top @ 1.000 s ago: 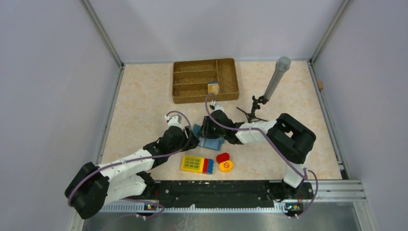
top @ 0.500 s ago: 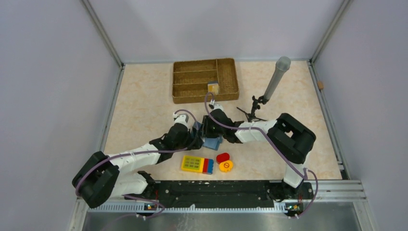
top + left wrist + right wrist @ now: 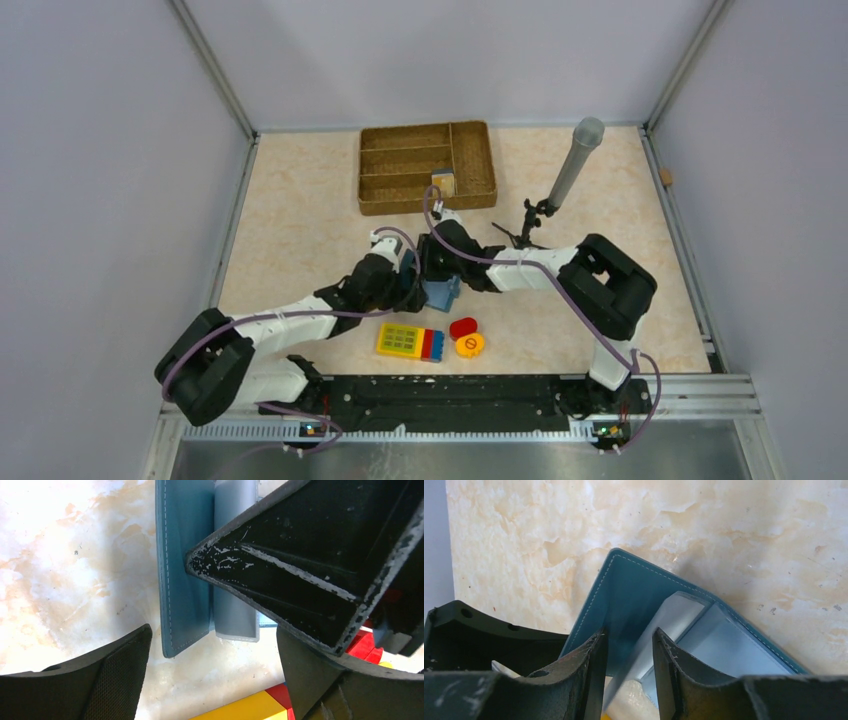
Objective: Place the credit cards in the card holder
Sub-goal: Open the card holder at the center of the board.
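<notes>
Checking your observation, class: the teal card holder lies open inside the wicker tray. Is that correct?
No. The top external view shows the card holder lying open on the table, outside the wicker tray and nearer the arms' bases.

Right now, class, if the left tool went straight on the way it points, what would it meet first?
Probably the open card holder, lying just ahead of the left tool; the right tool sits over it, so depth is uncertain.
</notes>
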